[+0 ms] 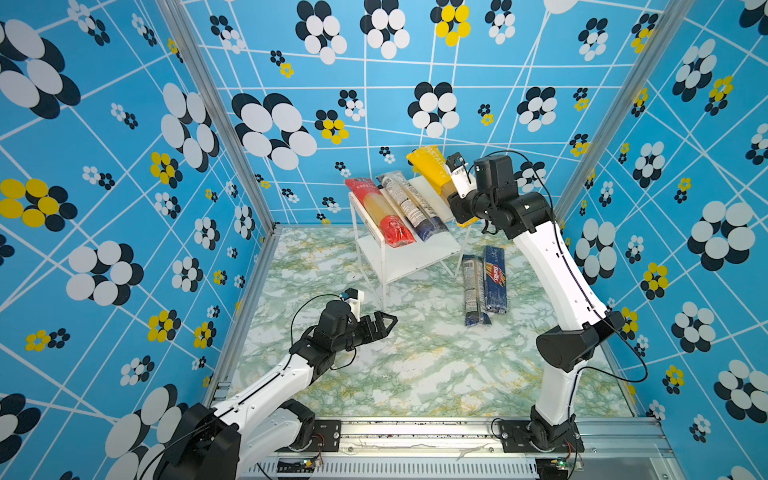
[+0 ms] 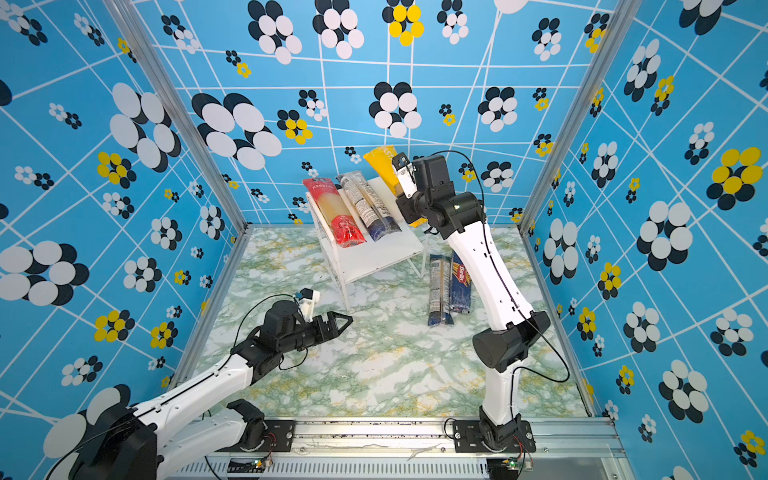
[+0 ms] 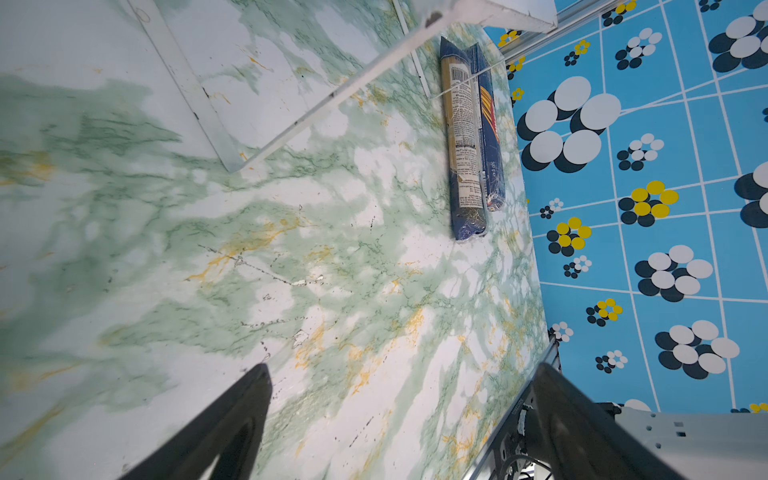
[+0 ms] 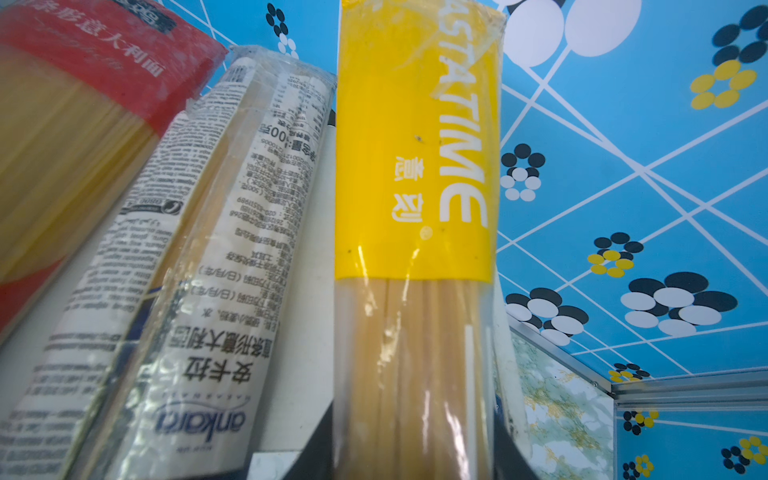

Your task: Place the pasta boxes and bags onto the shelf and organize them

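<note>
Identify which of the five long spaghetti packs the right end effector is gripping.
The yellow-ended clear plastic pack; the other four lie free, two on the white shelf, two on the marbled tabletop.

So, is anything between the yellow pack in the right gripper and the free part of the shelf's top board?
Nothing visible. The right gripper holds the yellow pack over the bare white strip of the shelf; the navy-ended see-through pack lies beside that strip, apart from the yellow pack.
</note>
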`<state>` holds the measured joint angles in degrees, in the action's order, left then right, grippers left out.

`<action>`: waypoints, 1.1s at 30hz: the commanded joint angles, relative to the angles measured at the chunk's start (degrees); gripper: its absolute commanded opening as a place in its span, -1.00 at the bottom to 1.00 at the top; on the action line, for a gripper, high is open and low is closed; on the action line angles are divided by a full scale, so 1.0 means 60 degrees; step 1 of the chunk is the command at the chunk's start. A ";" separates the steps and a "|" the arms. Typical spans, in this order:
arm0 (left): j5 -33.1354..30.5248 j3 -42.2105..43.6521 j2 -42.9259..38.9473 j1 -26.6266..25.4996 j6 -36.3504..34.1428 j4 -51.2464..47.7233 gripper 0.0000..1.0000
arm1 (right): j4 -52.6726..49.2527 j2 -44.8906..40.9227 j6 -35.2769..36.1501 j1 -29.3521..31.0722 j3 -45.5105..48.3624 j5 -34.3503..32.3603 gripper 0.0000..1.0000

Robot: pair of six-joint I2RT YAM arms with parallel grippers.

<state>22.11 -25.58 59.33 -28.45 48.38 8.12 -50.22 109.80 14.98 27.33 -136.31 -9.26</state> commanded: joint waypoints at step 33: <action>-0.0052 0.0208 -0.0278 0.0097 -0.0065 -0.0174 0.98 | 0.1931 -0.0193 -0.0403 -0.0051 0.0737 -0.0149 -0.43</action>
<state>22.09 -24.99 58.63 -28.45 48.38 7.70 -46.61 110.85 14.04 27.33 -132.64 -9.52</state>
